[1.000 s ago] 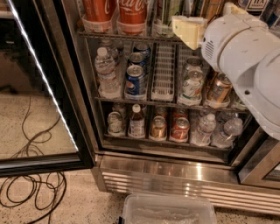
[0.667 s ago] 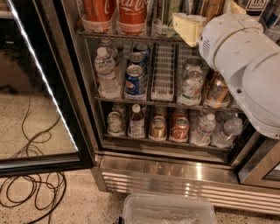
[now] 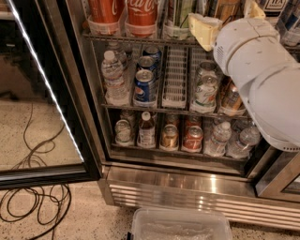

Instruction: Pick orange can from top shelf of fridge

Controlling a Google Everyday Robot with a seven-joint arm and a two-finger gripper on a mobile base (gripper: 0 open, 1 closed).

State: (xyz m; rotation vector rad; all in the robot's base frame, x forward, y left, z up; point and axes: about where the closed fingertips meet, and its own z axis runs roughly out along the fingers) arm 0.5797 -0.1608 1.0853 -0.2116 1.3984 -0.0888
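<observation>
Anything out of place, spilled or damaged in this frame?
Nothing spilled or toppled. Loose cables lie tangled on the floor beside the fridge door. The pincer is up at the top shelf by the orange can.

Arm (image 3: 276,98): one bulky white arm, coming in from the right edge and filling the upper right of the view; it slants from lower right up towards upper left.
Forearm casing (image 3: 281,117): broad, smooth and rounded, the part nearest the camera.
Wrist (image 3: 243,47): rounded white housing crossed by thin seams, at the arm's upper left end.
Pincer (image 3: 205,29): cream-coloured, jutting left from the wrist, near the top of the view and right of centre.
Cream piece (image 3: 255,8): small, showing just above the wrist at the top edge.
Pincer's hold: largely hidden behind the wrist; not readable.
</observation>
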